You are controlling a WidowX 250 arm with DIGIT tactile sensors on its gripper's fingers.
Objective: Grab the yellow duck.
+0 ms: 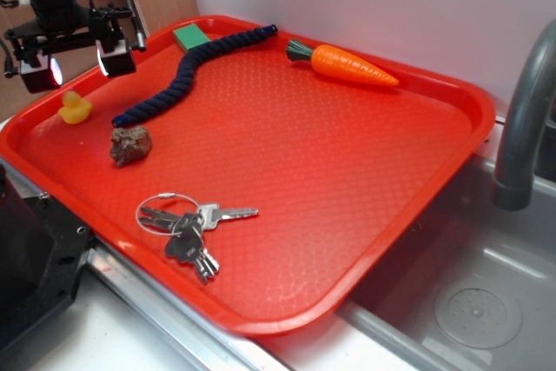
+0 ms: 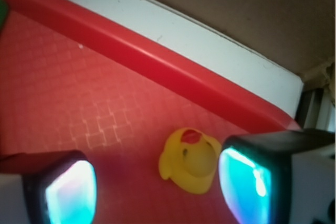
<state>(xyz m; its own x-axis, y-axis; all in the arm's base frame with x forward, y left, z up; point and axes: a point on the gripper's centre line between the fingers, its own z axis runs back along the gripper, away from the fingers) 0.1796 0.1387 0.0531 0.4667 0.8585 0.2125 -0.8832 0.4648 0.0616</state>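
The yellow duck (image 1: 75,108) is sitting at the far left corner of the red tray (image 1: 365,171), close to the raised rim, and the gripper (image 1: 78,65) is hanging above it with its jaws spread wide and nothing between them. In the wrist view the duck (image 2: 190,159) is lying off-centre in the gap, almost touching one fingertip (image 2: 251,181) while the other pad (image 2: 65,192) is standing well clear, so the main risk I am seeing is a lopsided descent: the near finger may be landing on the duck's body rather than beside it, tipping or squirting the small, rounded toy away. The rim (image 2: 157,61) is running just behind the duck, so a descent drifting that way could be catching a finger on the edge, or pushing the duck against it. The duck looks smooth and light, and an off-centre squeeze is likely to be popping it out. The brown rock (image 1: 130,144) and the blue rope (image 1: 187,71) are lying near, to the right, though probably clear of the fingers.
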